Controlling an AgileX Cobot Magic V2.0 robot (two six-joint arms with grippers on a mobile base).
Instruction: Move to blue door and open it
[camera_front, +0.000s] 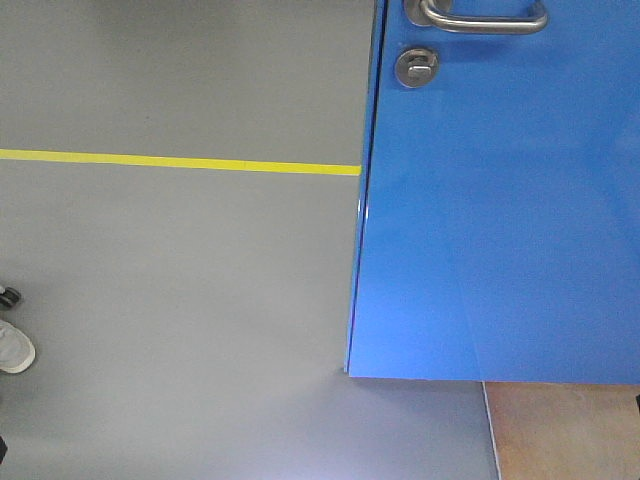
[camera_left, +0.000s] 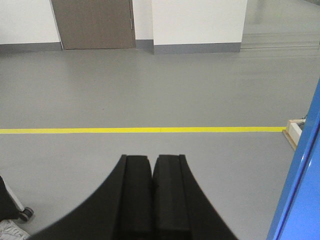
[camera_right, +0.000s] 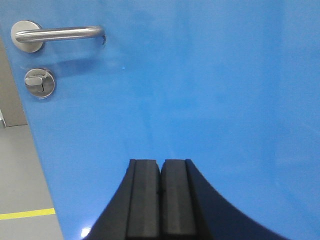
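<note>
Blue door (camera_right: 200, 100) is filling nearly all of my right wrist view; my right gripper (camera_right: 160, 195) is pointing at its glossy face with both black pads pressed together, gripping nothing. I cannot tell whether the tips are touching the panel. Up and to the left of that gripper, the silver lever handle (camera_right: 57, 34) is lying level on its round rose, and the thumb-turn lock (camera_right: 40, 82) is sitting just below it. No writing or brand marks are showing on the door or its hardware.

My left gripper (camera_left: 152, 195) is likewise closed pad to pad and empty, aiming past the door's edge over open floor. Only a blue strip of the door is showing at the right side of that view.

Grey floor (camera_front: 180, 280) is running smooth and slightly shiny under everything. A yellow floor line (camera_left: 140, 130) is crossing it, meeting the door's edge in the front view. A white wooden brace (camera_left: 295, 131) is resting near the door's foot. Farther off, a brown door (camera_left: 92, 24) and a white wall (camera_left: 200, 21) with grey skirting are closing the room. A white shoe (camera_front: 14, 348) is showing at the left edge of the front view.
</note>
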